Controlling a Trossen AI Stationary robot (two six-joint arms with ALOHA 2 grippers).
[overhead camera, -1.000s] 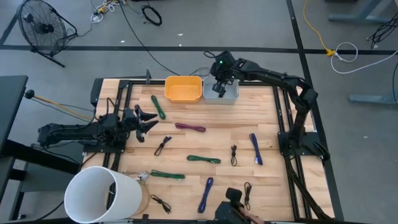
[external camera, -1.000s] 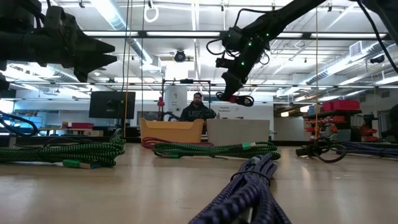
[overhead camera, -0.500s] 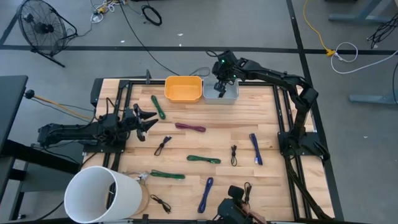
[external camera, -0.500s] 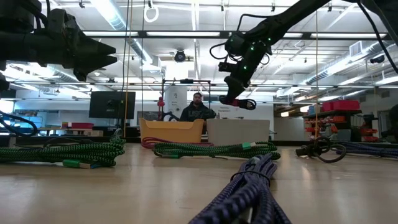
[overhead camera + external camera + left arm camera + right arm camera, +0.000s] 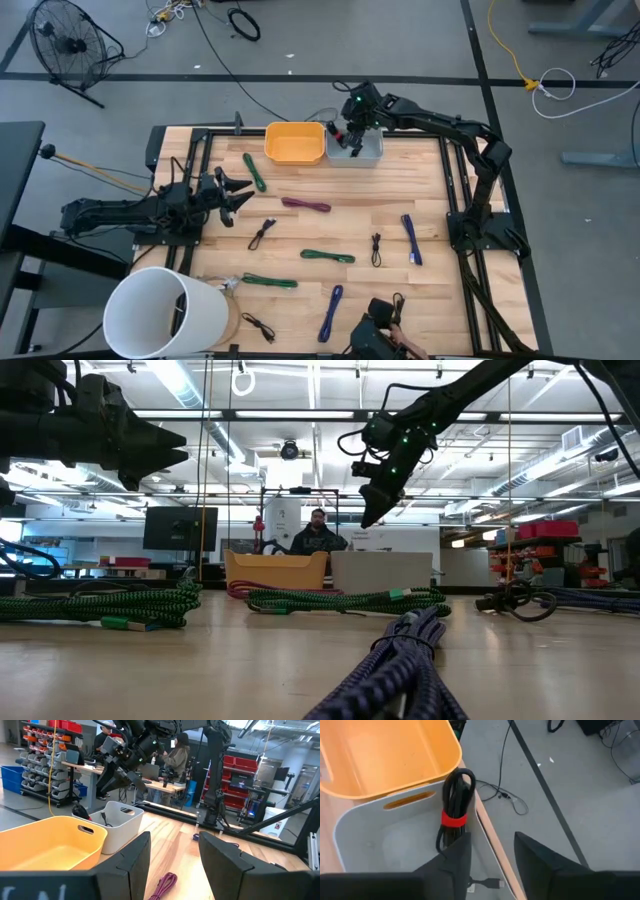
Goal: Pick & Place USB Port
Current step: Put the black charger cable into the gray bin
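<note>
Starting on the left, the left gripper (image 5: 236, 192) idles well above the table's left side with its fingers spread, nothing in them. Just right of the yellow-orange plastic bin (image 5: 295, 142) sits the light grey plastic bin (image 5: 366, 152), and that's where stuff happened: half a second ago the right gripper (image 5: 355, 138) was carrying the coiled black USB cable with the red strap (image 5: 454, 811) above it; now the fingers are apart and the cable's inside the grey bin, leaning on its wall. Looks like this drop-off's done, with more cables waiting.
</note>
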